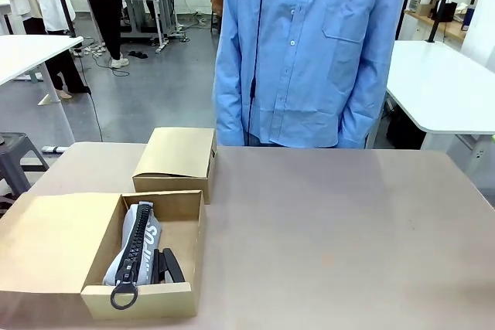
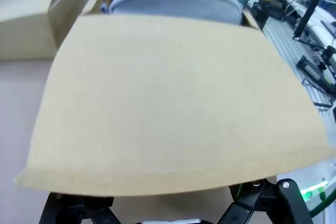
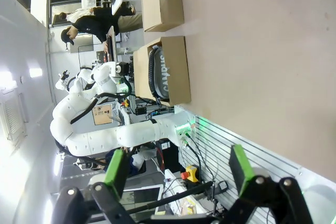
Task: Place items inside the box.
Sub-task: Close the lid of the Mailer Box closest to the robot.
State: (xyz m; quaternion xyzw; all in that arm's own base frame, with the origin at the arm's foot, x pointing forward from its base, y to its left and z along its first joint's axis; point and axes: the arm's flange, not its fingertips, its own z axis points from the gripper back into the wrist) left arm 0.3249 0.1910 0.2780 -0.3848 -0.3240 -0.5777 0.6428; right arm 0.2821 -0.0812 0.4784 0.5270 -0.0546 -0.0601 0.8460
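At the worktop's [image 1: 348, 229] near left corner the open box [image 1: 178, 295] holds the grey pouch [image 1: 131, 249], zip up and ring pull [image 1: 124, 297] at the near wall, with a black stapler [image 1: 166, 266] beside it. Soft fabric will sag, so the stiff zip line looks the surest hold; the stapler seems dense and hard. Its flap [image 2: 173, 103] covers the left gripper, whose jaws are spread wide. Farther right, the right gripper [image 3: 178, 169] has jaws spread, empty. Other items are hidden

The box flap [image 2: 173, 103] hides the left claw's [image 2: 173, 211] fingertips.
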